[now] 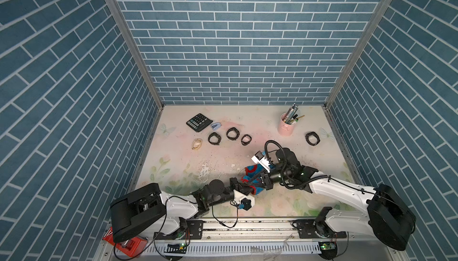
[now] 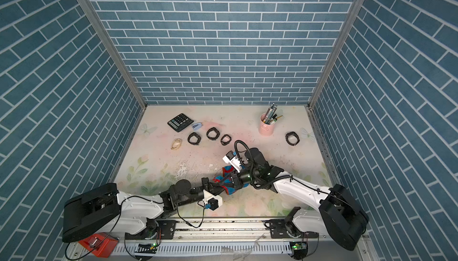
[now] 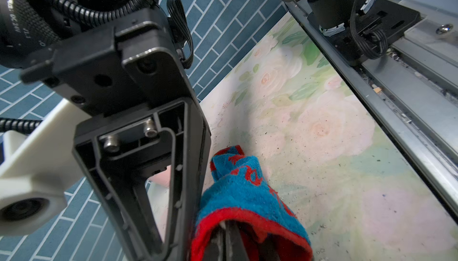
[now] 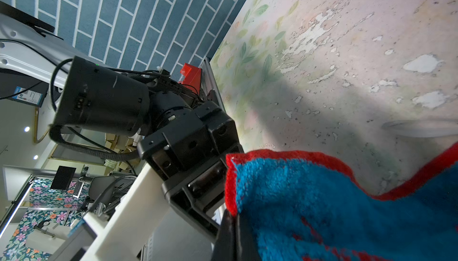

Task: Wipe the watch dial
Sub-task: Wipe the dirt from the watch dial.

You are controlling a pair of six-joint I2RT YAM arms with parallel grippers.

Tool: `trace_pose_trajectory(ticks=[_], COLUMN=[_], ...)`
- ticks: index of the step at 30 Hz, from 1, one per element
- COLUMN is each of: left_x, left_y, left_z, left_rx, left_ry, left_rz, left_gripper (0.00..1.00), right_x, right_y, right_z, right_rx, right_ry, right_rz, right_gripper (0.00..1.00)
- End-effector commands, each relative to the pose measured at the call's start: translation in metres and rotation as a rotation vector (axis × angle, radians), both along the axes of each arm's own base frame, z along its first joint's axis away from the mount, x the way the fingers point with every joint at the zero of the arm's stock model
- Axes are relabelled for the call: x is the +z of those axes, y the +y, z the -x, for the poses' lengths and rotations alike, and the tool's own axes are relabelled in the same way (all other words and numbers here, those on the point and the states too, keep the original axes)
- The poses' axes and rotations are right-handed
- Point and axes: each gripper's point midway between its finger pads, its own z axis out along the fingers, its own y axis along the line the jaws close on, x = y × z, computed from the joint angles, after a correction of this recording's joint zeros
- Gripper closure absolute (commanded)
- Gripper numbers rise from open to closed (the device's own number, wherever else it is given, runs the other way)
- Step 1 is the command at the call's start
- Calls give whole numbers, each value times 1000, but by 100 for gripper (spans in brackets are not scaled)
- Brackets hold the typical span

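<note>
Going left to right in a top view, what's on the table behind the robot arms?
Calculator → first watch → second watch → third watch → pink pen cup → last watch.

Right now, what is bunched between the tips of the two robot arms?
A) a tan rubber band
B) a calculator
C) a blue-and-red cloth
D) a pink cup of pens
C: in a top view the cloth sits where the left end effector and the right end effector meet, while the calculator and the cup stand far back, untouched.
</note>
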Motion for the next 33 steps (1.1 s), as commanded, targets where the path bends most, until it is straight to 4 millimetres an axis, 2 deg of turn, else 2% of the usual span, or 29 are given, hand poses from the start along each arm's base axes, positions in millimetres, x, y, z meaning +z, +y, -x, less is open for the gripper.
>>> trace_pose_trajectory(ticks=[1,8,13,19,33], left_x=[56,62,67,73,73], left_y=[-3,0,4,5,4], left_z=[-12,-15,-16,-15,-7], left_rx=[48,72,89,90,49], left_ry=[-113,-142,-151,-175,-174], left_rz=[166,184,204,225,216], left_gripper=[100,100,100,100,100], right_x=[-31,-20,-6,3,54], right_y=[-13,-11,-27,-35,-47], right_z=[10,7,-13,-20,-33], right_rx=[-28,-36,-133,-172,-240], right_ry=[117,164,145,124,-43], right_rz=[106,23,-25,-51,-143], right_gripper=[100,100,100,100,100])
